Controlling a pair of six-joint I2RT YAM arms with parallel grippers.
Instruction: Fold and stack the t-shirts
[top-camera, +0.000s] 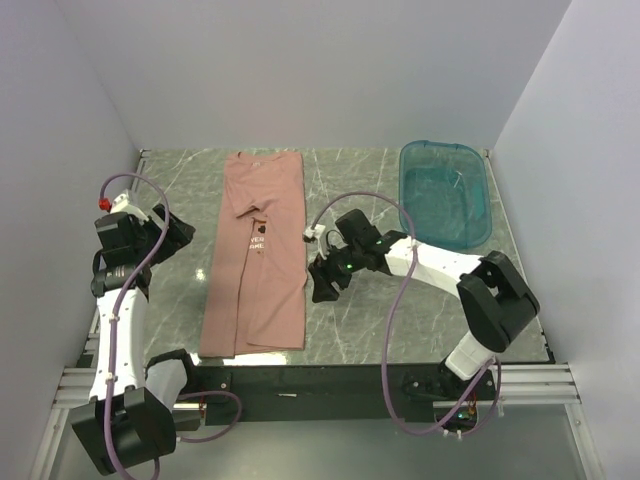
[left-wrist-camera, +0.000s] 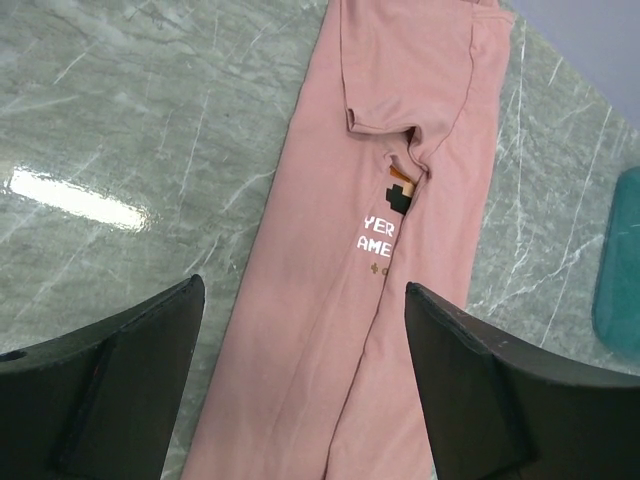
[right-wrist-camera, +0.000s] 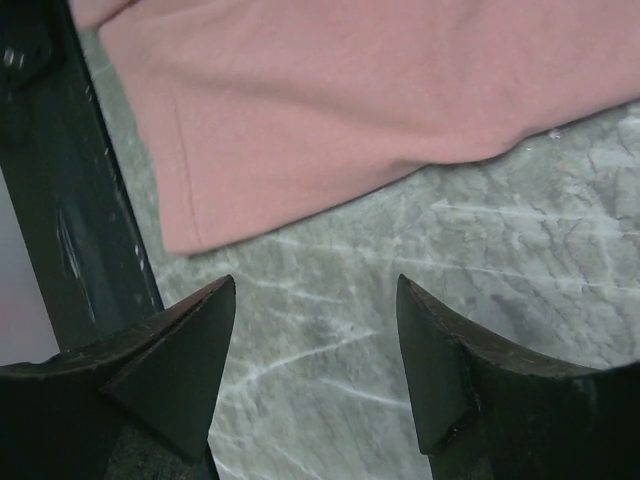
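Note:
One salmon-pink t-shirt (top-camera: 255, 260) lies flat on the marble table, folded lengthwise into a long strip with its collar at the far end. A small white-text chest print (left-wrist-camera: 377, 235) shows beside the centre fold. My left gripper (top-camera: 178, 236) hovers open to the left of the shirt; in the left wrist view the t-shirt (left-wrist-camera: 330, 300) runs between its spread fingers (left-wrist-camera: 120, 370). My right gripper (top-camera: 322, 285) is open and empty just right of the shirt's lower right edge. In the right wrist view the t-shirt's hem corner (right-wrist-camera: 190, 225) lies just beyond the gripper (right-wrist-camera: 315, 282), over bare marble.
A translucent teal tub (top-camera: 445, 195) stands at the back right of the table and shows at the edge of the left wrist view (left-wrist-camera: 620, 270). A black rail (top-camera: 300, 375) runs along the table's near edge, close to the shirt's hem. White walls close in three sides.

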